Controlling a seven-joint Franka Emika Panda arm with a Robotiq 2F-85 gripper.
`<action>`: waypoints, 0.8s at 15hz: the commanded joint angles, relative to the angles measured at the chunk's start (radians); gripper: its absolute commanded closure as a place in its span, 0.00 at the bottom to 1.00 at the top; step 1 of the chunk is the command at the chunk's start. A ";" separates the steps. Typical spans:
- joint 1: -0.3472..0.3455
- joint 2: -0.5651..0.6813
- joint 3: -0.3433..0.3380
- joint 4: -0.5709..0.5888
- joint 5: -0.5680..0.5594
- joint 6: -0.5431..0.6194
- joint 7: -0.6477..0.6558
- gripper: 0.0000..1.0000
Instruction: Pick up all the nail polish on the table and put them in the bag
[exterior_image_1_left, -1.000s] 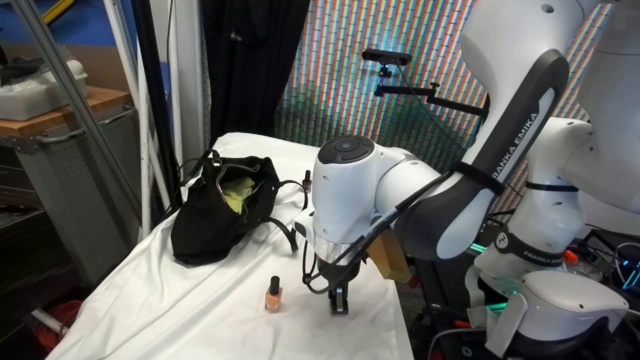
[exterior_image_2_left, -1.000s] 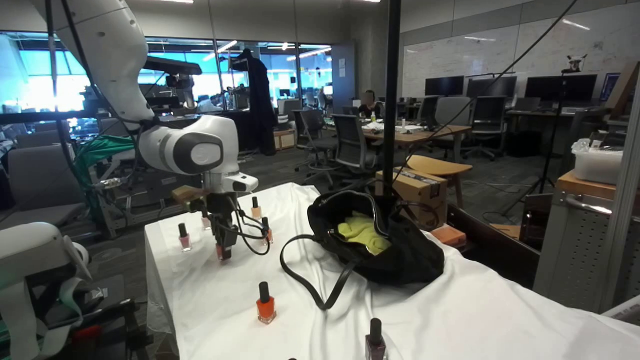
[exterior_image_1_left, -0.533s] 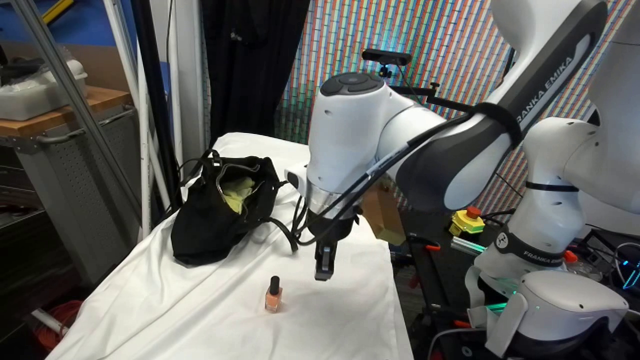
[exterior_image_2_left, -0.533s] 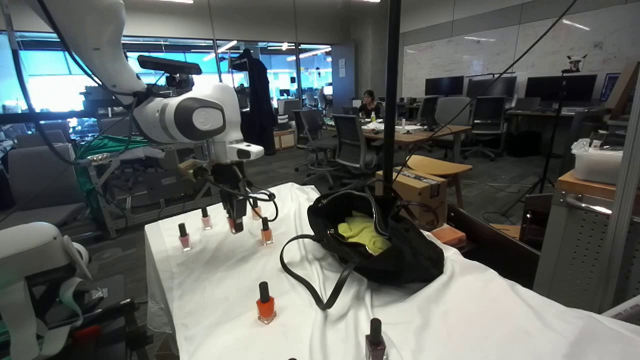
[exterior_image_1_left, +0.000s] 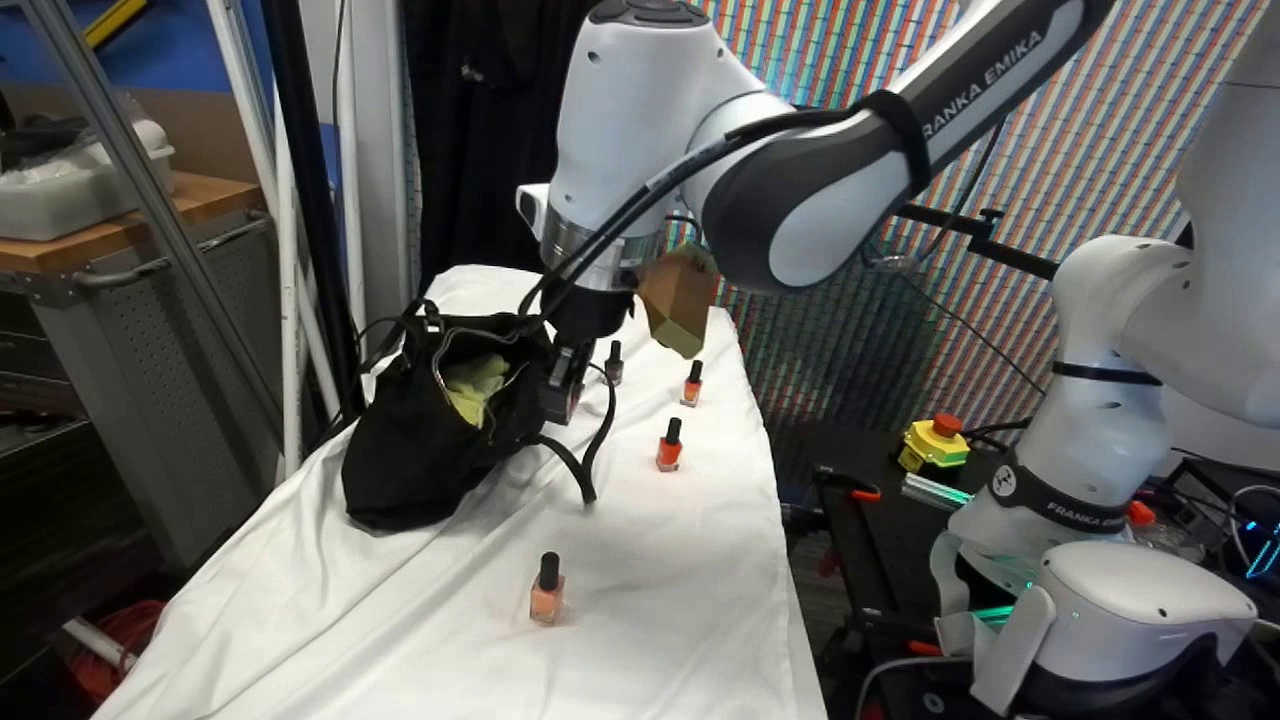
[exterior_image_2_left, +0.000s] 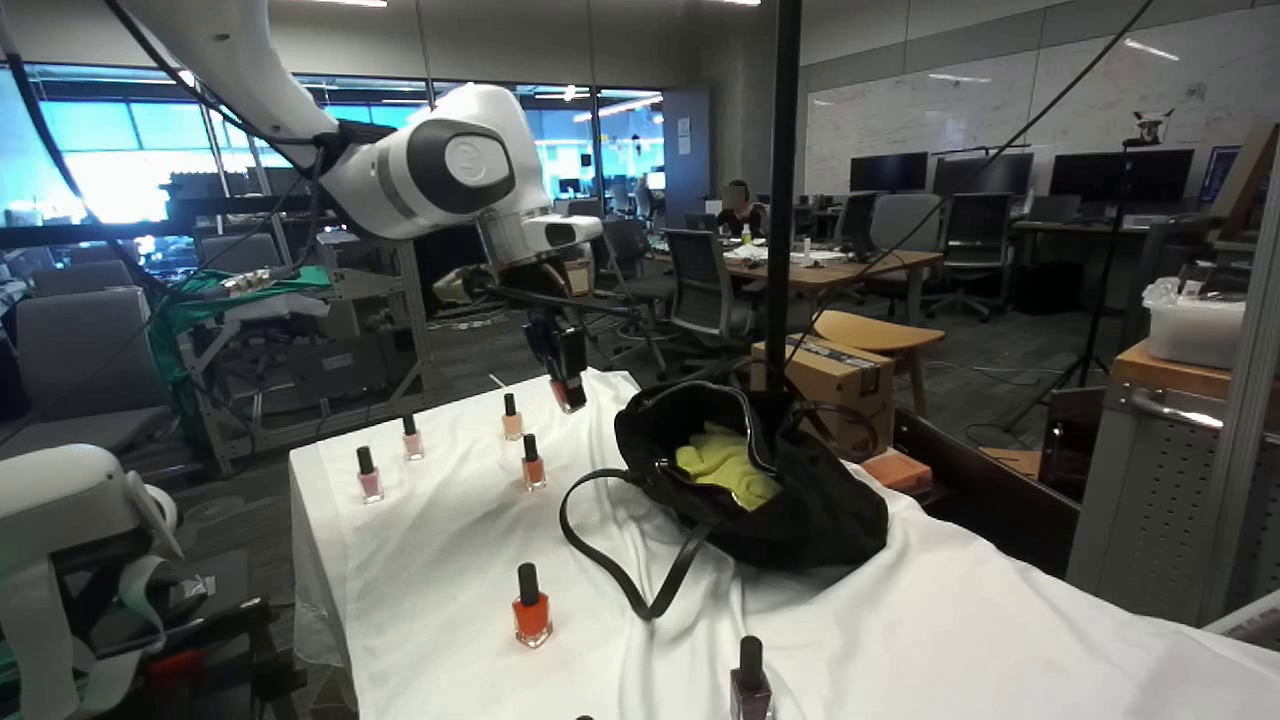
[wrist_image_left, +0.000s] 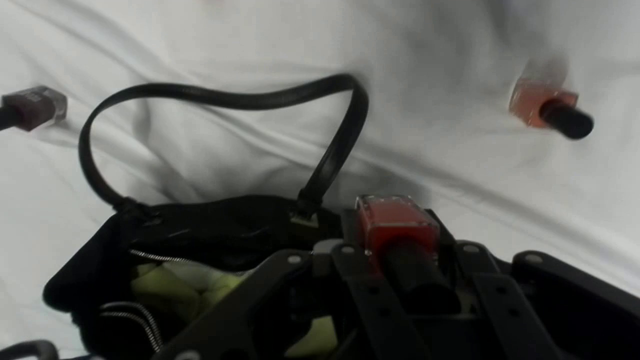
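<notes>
My gripper (wrist_image_left: 395, 235) is shut on a red nail polish bottle (wrist_image_left: 395, 215), its dark cap toward the wrist. In both exterior views the gripper (exterior_image_1_left: 563, 385) (exterior_image_2_left: 562, 370) is raised, tilted, beside the bag's opening. The held bottle (exterior_image_2_left: 568, 396) shows below the fingertips. The slumped black bag (exterior_image_1_left: 420, 470) (exterior_image_2_left: 810, 525) (wrist_image_left: 235, 220) has yellowish-green inside. On the white-clothed table (exterior_image_1_left: 660, 640) (exterior_image_2_left: 430, 610) stand several bottles: peach (exterior_image_1_left: 546, 600) (exterior_image_2_left: 512, 424), orange-red (exterior_image_1_left: 669, 455) (exterior_image_2_left: 533, 472), red-orange (exterior_image_1_left: 691, 390) (exterior_image_2_left: 532, 617), dark (exterior_image_1_left: 614, 370) (exterior_image_2_left: 750, 695) and pink (exterior_image_2_left: 371, 485) (exterior_image_2_left: 413, 446).
A loose black strap handle (exterior_image_1_left: 590, 460) (exterior_image_2_left: 640, 590) (wrist_image_left: 220, 97) arches over the cloth beside the bag. A yellow-and-red stop button (exterior_image_1_left: 935, 445) stands off the table near the robot base. A cardboard box (exterior_image_2_left: 845, 390) is behind the bag.
My gripper, shut on the red bottle, has risen from the cloth and moved across to the bag, tilting on the way. The standing bottles and the bag have not moved.
</notes>
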 joint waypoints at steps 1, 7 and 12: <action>-0.021 0.084 -0.025 0.149 -0.065 -0.015 0.046 0.84; -0.015 0.261 -0.074 0.356 -0.075 -0.025 0.039 0.84; -0.001 0.365 -0.117 0.463 -0.064 -0.036 0.032 0.84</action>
